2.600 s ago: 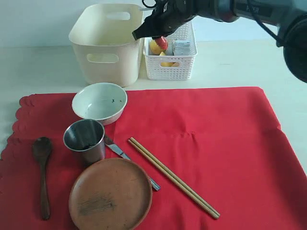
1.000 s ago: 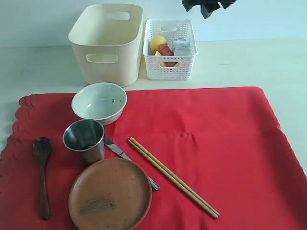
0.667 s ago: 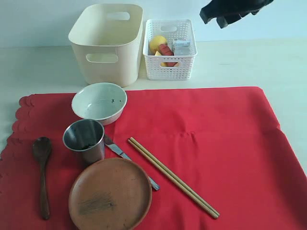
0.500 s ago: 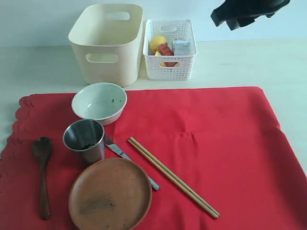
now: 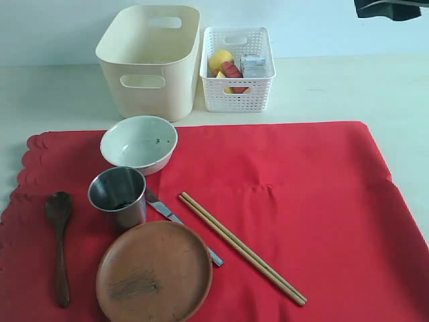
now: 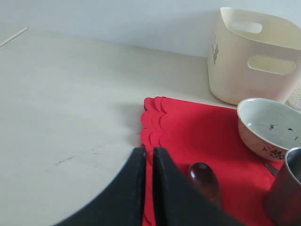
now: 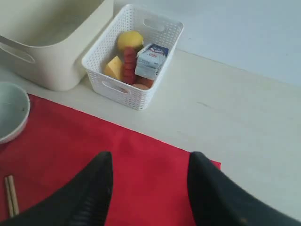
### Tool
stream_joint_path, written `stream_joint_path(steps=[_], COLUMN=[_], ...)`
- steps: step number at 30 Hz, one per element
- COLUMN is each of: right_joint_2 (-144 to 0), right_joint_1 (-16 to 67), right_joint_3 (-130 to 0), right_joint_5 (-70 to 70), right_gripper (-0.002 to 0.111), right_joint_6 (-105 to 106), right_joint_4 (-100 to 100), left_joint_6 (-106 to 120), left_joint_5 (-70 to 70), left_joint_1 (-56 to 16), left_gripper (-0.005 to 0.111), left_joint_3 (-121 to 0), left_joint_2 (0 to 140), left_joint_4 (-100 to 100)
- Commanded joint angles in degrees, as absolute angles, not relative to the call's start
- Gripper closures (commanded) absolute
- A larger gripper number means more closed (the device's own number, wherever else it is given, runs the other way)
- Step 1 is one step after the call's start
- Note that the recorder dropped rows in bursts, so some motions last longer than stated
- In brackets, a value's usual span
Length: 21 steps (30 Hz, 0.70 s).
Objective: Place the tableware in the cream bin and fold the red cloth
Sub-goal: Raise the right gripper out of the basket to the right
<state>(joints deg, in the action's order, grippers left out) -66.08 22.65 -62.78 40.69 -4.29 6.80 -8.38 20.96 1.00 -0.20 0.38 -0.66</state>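
The red cloth (image 5: pixel 301 201) lies flat, scalloped edge at the left. On its left part sit the pale bowl (image 5: pixel 139 144), steel cup (image 5: pixel 118 196), brown plate (image 5: pixel 154 272), dark spoon (image 5: pixel 60 245), knife (image 5: pixel 164 209) partly under the plate, and chopsticks (image 5: pixel 241 248). The cream bin (image 5: pixel 149 57) stands behind the bowl and looks empty. My left gripper (image 6: pixel 149 150) is shut on nothing, hovering by the scalloped edge near the spoon (image 6: pixel 204 179). My right gripper (image 7: pixel 149 157) is open and empty, high over the cloth's far right corner.
A white lattice basket (image 5: pixel 238 70) holding lemon, sausage, cheese and a milk carton stands right of the bin. Bare pale table surrounds the cloth. Only a dark piece of the right arm (image 5: pixel 389 8) shows at the exterior view's top right corner.
The right arm has swung from above the basket to the right, nearly leaving the exterior view. Its jaws are now wider open. The tableware and cloth have not moved.
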Motion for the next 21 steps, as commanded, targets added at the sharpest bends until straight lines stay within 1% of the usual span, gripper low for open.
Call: stream_joint_path(steps=[1, 6, 12, 21], right_joint_2=[-59.96, -56.55, -56.67, -59.74], right_joint_1=[22.66, 22.66, 22.66, 22.66], right_joint_3=[-59.29, -55.62, -52.45, -50.51], right_joint_5=[39.13, 39.23, 41.58, 44.60], right_gripper=[0.060, 0.060, 0.060, 0.060], right_joint_6=[-2.77, 3.83, 16.42, 26.15], right_joint_4=[2.91, -6.75, -22.40, -32.37], left_joint_6=[-8.49, -8.49, -8.49, -8.49], left_joint_5=[20.70, 20.70, 20.70, 20.70], left_joint_1=[1.07, 1.07, 1.07, 1.07], left_gripper=[0.099, 0.099, 0.099, 0.099], left_joint_3=[0.00, 0.00, 0.00, 0.00], left_joint_2=[0.00, 0.00, 0.00, 0.00], left_joint_4=[-0.87, -0.87, -0.87, -0.87])
